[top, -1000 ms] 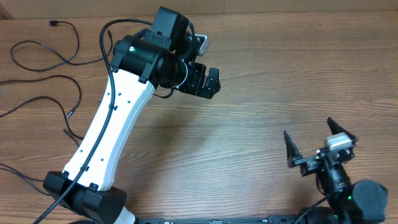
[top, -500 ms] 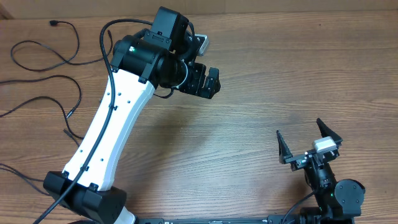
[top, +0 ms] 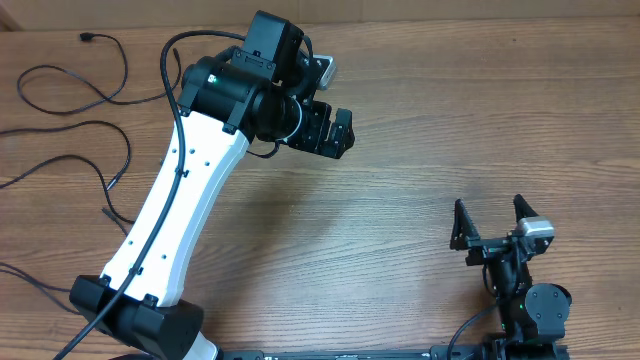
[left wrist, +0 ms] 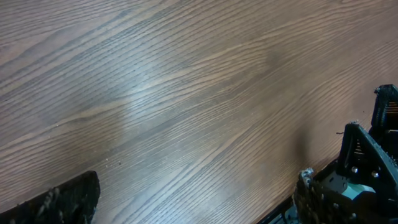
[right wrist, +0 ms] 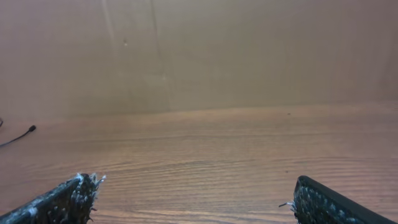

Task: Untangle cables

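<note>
Several thin black cables [top: 72, 102] lie in loose loops at the table's far left, one ending in a small plug [top: 86, 37]. My left gripper [top: 330, 132] hangs open over bare wood near the top middle, well to the right of the cables. In the left wrist view both of its fingertips [left wrist: 67, 198] show, with nothing against them. My right gripper [top: 490, 222] stands open near the front right edge, far from the cables, and its jaws [right wrist: 199, 200] are empty. A cable end [right wrist: 18, 135] shows at the far left of the right wrist view.
The white left arm [top: 180, 200] slants from its base [top: 135, 320] at the front left up across the table. A thick black arm wire [top: 175, 90] runs along it. The right arm's gripper [left wrist: 357, 180] shows at the table's edge in the left wrist view.
The right gripper has swung a little left and drawn back toward its base, its fingers now standing more upright. The left arm and the cables have not moved.
</note>
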Controlling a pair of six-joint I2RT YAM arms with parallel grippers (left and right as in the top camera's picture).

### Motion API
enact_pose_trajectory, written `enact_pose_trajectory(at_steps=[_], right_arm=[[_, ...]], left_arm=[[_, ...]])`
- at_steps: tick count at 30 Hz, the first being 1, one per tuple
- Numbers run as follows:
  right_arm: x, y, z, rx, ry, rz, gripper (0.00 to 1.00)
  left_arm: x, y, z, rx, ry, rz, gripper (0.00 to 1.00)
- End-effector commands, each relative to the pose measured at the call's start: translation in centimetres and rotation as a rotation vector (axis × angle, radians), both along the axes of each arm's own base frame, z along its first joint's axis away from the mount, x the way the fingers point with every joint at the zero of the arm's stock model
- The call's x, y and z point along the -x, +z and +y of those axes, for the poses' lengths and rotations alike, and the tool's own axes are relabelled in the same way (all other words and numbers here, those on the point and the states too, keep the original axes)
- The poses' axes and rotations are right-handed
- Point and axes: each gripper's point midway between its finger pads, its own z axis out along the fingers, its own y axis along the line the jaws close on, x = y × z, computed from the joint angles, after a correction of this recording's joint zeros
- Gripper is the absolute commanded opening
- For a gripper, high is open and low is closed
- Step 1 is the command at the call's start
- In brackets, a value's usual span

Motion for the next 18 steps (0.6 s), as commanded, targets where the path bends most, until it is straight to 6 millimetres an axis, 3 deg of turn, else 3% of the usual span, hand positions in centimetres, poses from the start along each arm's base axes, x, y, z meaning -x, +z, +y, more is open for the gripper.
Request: enact_pose_trajectory(at_steps=[1,18], right_arm=[[-0.04,-0.72,-0.69,-0.027,-0.039,0.02,1.0],[-0.05,-0.83,-1.06,0.13,-0.058,0.014,1.0]], left_arm=[[0.26,0.77,-0.03,0.0,-0.019,-0.032,1.0],[0.24,0.77,-0.02,0.0,-0.019,-0.032,1.0]])
